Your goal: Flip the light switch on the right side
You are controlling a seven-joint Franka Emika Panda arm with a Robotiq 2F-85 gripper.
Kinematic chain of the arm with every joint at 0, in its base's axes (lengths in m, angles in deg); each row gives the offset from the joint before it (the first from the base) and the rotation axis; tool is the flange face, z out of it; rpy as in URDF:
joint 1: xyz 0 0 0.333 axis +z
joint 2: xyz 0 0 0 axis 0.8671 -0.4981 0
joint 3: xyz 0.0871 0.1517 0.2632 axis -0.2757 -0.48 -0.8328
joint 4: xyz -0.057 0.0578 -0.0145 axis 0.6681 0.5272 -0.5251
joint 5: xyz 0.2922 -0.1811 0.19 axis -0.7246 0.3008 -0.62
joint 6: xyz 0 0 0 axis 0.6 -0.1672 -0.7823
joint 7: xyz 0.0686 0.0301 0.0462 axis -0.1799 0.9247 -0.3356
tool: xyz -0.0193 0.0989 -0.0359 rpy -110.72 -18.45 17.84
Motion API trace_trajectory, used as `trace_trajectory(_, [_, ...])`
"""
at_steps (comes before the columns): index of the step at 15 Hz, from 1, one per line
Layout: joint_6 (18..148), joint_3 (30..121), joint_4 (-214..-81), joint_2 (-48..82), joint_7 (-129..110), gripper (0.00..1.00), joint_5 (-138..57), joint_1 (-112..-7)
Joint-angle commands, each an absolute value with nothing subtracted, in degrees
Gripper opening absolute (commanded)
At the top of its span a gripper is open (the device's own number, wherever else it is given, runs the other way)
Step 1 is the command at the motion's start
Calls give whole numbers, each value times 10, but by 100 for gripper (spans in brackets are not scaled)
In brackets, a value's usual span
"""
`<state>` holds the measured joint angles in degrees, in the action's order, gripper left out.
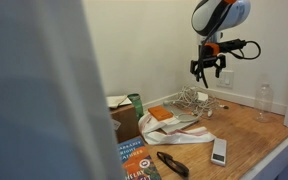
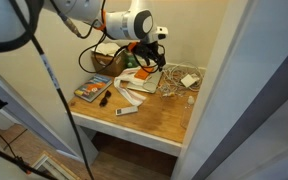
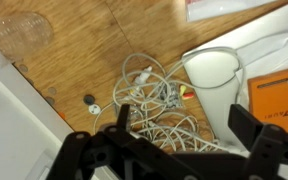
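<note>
1. Tangled white wires (image 3: 154, 105) lie on the wooden table (image 1: 239, 135), under the gripper (image 1: 208, 72). A clear bottle (image 1: 263, 100) stands at the far right.
2. Something green sticks up beside the cardboard box (image 1: 124, 118) at the left.
3. The gripper's fingers are spread apart and hold nothing.
4. The light switch (image 2: 189, 80), a small flat white plate, sits above and just right of the wires, on the wall.
</note>
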<state>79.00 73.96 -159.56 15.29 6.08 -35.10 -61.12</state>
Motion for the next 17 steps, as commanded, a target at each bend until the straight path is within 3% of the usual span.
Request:
trace_trajectory(1, [768,744,-1673,225,55,100,-375,-604])
trace_trajectory(11, [760,755,-1845,419,31,100,-384,-626])
trace_trajectory(12, [743,750,-1781,352,54,100,-360,-624])
trace_trajectory(17, [744,747,-1831,411,46,100,-366,-631])
